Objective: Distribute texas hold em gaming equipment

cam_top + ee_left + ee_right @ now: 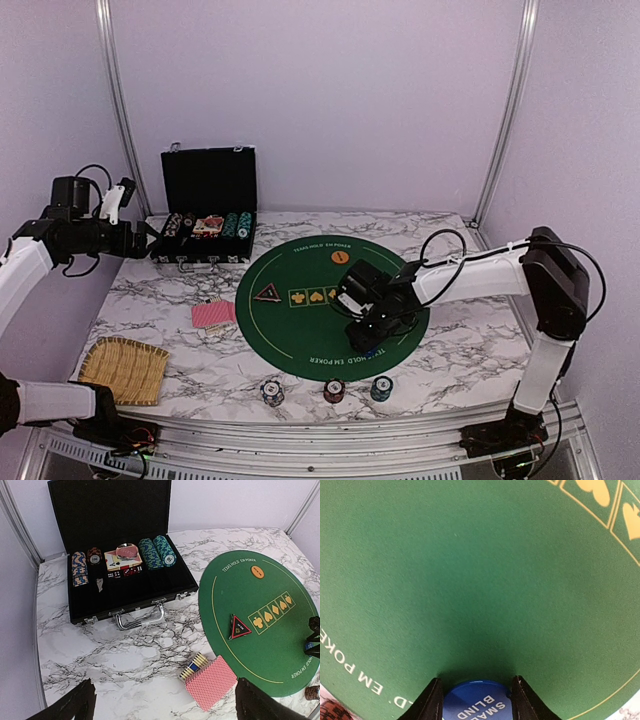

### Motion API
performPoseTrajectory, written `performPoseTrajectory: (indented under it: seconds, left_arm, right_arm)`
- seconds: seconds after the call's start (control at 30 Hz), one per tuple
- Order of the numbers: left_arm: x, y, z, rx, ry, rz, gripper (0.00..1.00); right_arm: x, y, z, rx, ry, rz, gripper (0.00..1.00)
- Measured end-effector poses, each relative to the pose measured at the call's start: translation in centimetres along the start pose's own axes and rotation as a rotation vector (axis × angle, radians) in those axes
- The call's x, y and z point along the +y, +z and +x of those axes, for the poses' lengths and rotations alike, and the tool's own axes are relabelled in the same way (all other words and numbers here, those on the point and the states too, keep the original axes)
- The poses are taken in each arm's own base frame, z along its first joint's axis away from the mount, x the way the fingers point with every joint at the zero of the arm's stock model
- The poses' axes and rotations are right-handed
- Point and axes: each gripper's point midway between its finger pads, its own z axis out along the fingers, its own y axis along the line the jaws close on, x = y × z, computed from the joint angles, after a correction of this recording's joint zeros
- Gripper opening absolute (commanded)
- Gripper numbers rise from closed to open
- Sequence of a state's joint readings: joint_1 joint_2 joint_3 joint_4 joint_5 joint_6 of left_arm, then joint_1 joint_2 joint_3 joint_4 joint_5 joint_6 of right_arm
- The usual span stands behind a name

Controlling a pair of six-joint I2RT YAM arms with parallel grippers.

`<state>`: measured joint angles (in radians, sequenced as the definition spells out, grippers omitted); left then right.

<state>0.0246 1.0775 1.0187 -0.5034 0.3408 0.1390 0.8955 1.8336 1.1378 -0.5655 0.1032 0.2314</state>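
Nearest, the blue round button (475, 704) marked SMALL BLIND sits between the fingers of the right pincer (476, 679). Both fingers touch its rim and pinch it on the near part of the green mat (470, 580). The left pincer (164, 682) is spread wide above the table (100, 655), near the open black case (115, 510). Red-backed cards (210, 682) lie just left of the mat. The dark triangular button (240, 627) and orange button (257, 571) lie on it. Three chip stacks (334, 390) stand at the near table edge.
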Motion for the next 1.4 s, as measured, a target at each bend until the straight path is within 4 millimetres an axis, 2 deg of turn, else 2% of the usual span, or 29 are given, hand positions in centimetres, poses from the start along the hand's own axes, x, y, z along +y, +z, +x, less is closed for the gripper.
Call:
performPoseTrajectory:
  seconds: [0.27, 0.47, 0.53, 0.63, 0.77, 0.87, 1.0, 1.1, 1.17, 1.27, 1.4]
  left_arm:
    - [0.0, -0.1, -0.1, -0.002, 0.000, 0.000, 0.99]
    - [-0.1, -0.3, -0.6, -0.012, 0.004, 0.002, 0.99]
    - [-0.1, -0.3, -0.6, -0.012, 0.003, 0.002, 0.99]
    - [-0.1, -0.3, -0.6, -0.012, 0.003, 0.002, 0.99]
    - [-0.1, -0.3, -0.5, -0.009, 0.003, 0.000, 0.99]
    - [0.0, -0.3, -0.3, -0.003, 0.002, -0.002, 0.99]
    - [-0.1, -0.3, -0.1, 0.007, 0.000, -0.001, 0.99]
    - [-0.1, -0.3, -0.1, 0.009, -0.001, 0.000, 0.99]
    - [-0.1, -0.3, 0.0, 0.009, -0.001, 0.000, 0.99]
    - [-0.1, -0.3, 0.0, 0.010, -0.001, 0.000, 0.99]
    - [-0.1, -0.3, 0.1, 0.015, -0.003, 0.001, 0.99]
  right_arm:
    - [-2.1, -0.8, 2.2, 0.018, 0.024, 0.048, 0.43]
    - [-2.9, -1.0, 2.7, 0.024, 0.033, 0.069, 0.46]
    - [-3.1, -1.0, 2.7, 0.025, 0.033, 0.073, 0.51]
    - [-3.1, -1.3, 2.7, 0.030, 0.032, 0.075, 0.65]
    - [-2.2, -2.9, 0.5, -0.014, 0.023, 0.064, 0.85]
    - [0.1, -5.6, -2.8, -0.103, -0.011, 0.031, 0.91]
    - [5.5, -10.2, -6.8, -0.233, -0.084, -0.067, 0.97]
    - [10.0, -13.1, -7.9, -0.293, -0.151, -0.164, 0.99]
    - [12.9, -14.2, -7.9, -0.303, -0.202, -0.217, 0.99]
    - [16.9, -14.4, -7.4, -0.288, -0.285, -0.272, 0.99]
    - [20.7, -12.0, -5.6, -0.211, -0.380, -0.293, 0.99]
